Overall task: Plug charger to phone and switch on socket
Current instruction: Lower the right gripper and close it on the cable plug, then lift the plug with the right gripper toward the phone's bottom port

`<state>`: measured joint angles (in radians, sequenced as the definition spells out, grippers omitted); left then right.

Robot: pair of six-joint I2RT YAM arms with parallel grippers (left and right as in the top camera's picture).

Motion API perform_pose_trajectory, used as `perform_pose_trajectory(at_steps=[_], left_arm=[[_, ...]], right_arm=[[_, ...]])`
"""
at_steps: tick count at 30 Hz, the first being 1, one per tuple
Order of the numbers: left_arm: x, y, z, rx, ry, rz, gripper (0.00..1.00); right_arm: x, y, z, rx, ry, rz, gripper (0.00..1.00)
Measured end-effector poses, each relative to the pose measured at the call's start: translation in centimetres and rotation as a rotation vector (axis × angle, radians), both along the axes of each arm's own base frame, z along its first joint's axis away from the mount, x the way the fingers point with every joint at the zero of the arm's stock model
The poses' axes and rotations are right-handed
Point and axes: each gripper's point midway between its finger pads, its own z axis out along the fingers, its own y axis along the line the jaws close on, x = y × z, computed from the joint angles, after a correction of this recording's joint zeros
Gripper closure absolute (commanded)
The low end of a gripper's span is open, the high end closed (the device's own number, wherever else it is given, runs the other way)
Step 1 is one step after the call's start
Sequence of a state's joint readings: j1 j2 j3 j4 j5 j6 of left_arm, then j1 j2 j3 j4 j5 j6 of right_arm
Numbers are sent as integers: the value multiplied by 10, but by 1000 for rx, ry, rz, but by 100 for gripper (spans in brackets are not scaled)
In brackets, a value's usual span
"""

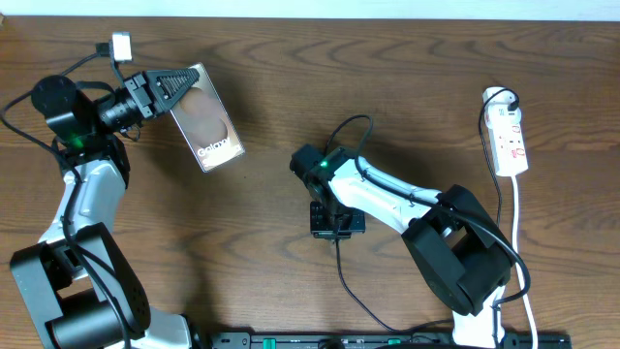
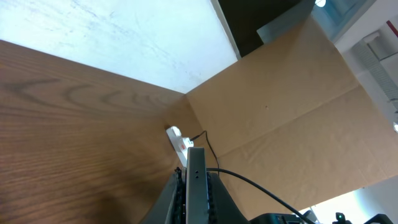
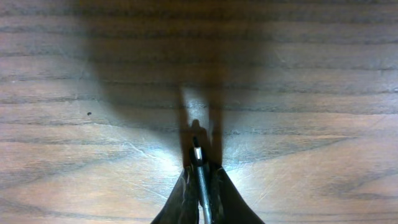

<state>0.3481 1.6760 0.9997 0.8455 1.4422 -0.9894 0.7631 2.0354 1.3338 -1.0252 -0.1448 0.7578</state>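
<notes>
The left end effector (image 1: 163, 89) pinches the phone (image 1: 208, 124) by one end, seemingly presenting its free end to the right end effector (image 1: 336, 225), which is clamped on the charger (image 3: 197, 155) tip down at the bench (image 1: 291, 58) top, well apart from the socket (image 1: 509, 141).

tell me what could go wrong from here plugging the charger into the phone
The right gripper pinches the thin black charger cable just behind its small metal tip, so the plug may twist or slip back when pushed. The left gripper clamps the glossy silver phone by one end only; it could pivot under that push.
</notes>
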Motion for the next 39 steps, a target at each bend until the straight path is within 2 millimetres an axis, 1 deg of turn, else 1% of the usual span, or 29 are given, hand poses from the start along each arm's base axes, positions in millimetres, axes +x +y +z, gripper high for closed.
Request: perform_pose_trajectory(at_steps=[2, 14, 17, 20, 24, 26, 29, 31, 34, 35, 37, 39], left_arm=[[0, 0, 0, 0, 0, 0, 92], [0, 0, 0, 0, 0, 0, 93], [0, 0, 0, 0, 0, 0, 93], [0, 0, 0, 0, 0, 0, 93], [0, 0, 0, 0, 0, 0, 93], [0, 0, 0, 0, 0, 0, 93], [0, 0, 0, 0, 0, -2, 93], [-1, -1, 0, 1, -1, -8, 93], [-3, -2, 0, 2, 0, -20, 93], [-3, -2, 0, 2, 0, -21, 93], [-3, -2, 0, 2, 0, -24, 93], [-3, -2, 0, 3, -2, -23, 93]], right_arm=[[0, 0, 0, 0, 0, 0, 99], [0, 1, 0, 6, 2, 3, 99], [-1, 9, 1, 52, 12, 18, 99], [2, 31, 3, 182, 19, 67, 99], [6, 68, 10, 428, 21, 185, 99], [6, 87, 19, 568, 15, 263, 99], [5, 114, 39, 784, -7, 396, 99], [0, 126, 53, 910, -14, 479, 99], [-10, 139, 74, 1091, -20, 600, 99], [-12, 140, 77, 1116, -20, 614, 99], [-17, 146, 92, 1232, -33, 682, 99], [-18, 148, 98, 1278, -44, 708, 99]])
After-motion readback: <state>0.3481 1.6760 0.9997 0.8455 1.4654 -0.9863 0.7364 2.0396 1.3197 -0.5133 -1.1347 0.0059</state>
